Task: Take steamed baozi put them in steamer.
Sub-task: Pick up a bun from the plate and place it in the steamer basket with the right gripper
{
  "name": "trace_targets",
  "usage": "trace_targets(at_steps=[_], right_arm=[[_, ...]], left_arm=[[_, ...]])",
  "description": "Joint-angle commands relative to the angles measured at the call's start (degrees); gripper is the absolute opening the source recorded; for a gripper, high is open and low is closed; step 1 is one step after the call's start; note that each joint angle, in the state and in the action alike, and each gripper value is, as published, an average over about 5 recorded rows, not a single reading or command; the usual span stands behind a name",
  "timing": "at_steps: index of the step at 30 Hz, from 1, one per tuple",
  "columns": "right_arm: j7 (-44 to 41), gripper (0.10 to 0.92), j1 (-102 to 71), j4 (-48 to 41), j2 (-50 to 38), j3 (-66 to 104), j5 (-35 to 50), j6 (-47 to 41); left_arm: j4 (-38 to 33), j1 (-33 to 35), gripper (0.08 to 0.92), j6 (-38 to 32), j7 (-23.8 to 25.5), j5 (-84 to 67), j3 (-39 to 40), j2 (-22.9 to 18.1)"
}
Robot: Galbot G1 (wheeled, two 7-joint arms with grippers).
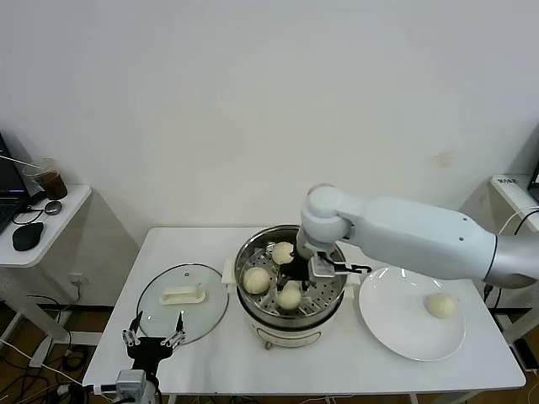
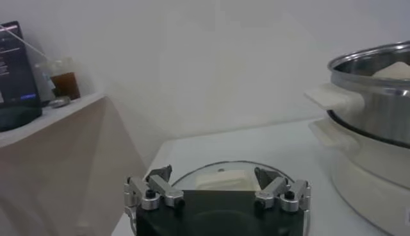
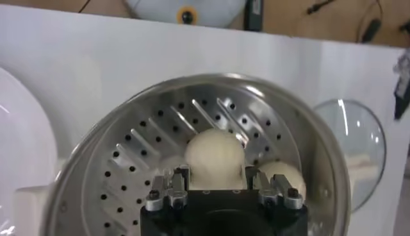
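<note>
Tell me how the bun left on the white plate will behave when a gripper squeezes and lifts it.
The baozi on the plate looks smooth and domed, so it probably dents under hard pinching. Its rounded sides might slip between fingers. Sitting flat-bottomed, it seems unlikely to roll.

A: What's hidden in the steamer?
B: The right gripper covers part of one baozi.
A: And the plate?
B: Cut off by the right wrist view's edge.

Bright, even indoor light; soft shadows, glare on the steamer.
</note>
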Motion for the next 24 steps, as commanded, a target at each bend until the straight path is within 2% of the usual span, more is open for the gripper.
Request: trace_targets(at_steps=[1, 15, 20, 24], right_arm=[[-0.2, 0.518, -1.1, 1.4, 0.6, -1.4, -1.8, 2.2], [0.9, 0.538, 0.1, 1.2, -0.1, -2.1, 0.0, 0.7], [1.7, 0.669, 1.6, 0.5, -1.0, -0.3, 1.8, -0.1], [1.9, 0.775, 5.0, 0.2, -3.7, 1.6, 6.6, -2.1]], left_arm=[[0.2, -0.1, 0.823, 0.0, 0.0, 0.0, 0.1, 0.0], [0.2, -0.2, 0.823, 0.0, 0.0, -0.1, 0.1, 0.0], [0.2, -0.1, 0.823, 0.0, 0.0, -0.1, 0.1, 0.0], [0.3, -0.1, 0.823, 0.0, 0.0, -0.1, 0.0, 0.2]])
